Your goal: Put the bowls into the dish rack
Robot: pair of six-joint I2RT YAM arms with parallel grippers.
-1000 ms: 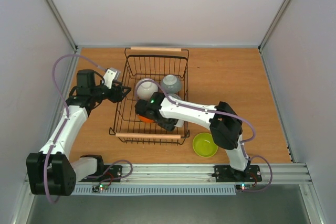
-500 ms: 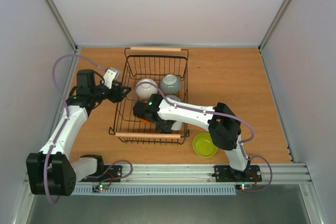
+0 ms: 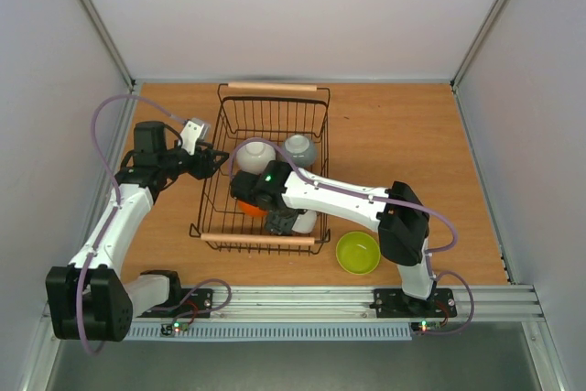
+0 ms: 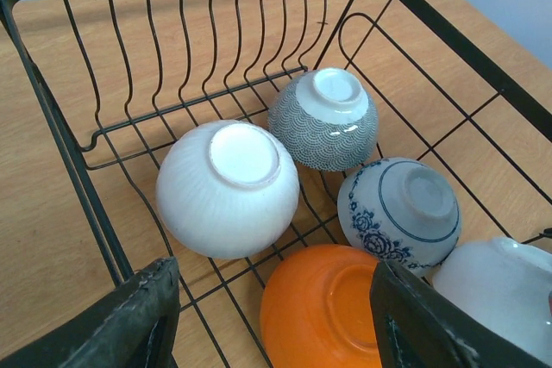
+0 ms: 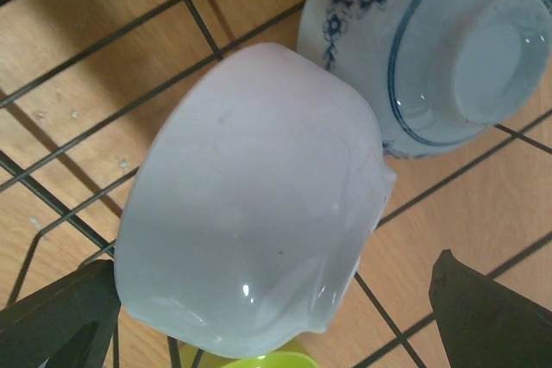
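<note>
Upturned in the black wire dish rack (image 3: 275, 113): ribbed white bowl (image 4: 228, 187), scale-patterned grey bowl (image 4: 323, 118), blue-flowered bowl (image 4: 401, 208), orange bowl (image 4: 323, 308), partly cut off. Lime bowl (image 3: 358, 253) sits on the wooden counter (image 3: 412, 135). Left hand (image 4: 272, 277) gapes; right hand (image 5: 272, 269) spreads around a smooth pale bowl (image 5: 250, 196).

The black wire dish rack (image 3: 275, 109) is standing on the table (image 3: 403, 135), with wooden bar handles (image 3: 272, 86) at its far and near ends. Inside it, a white ribbed bowl (image 4: 227, 187) and a grey scale-patterned bowl (image 4: 323, 118) are sitting upside down, side by side. An orange bowl (image 4: 332, 308) and a blue-flowered bowl (image 4: 401, 213) are lying base-up beside them. A plain white bowl (image 5: 250, 196) is lying tilted just beside the blue-flowered one. A lime green bowl (image 3: 358, 253) is sitting upright on the table, just outside the rack's near right corner.
</note>
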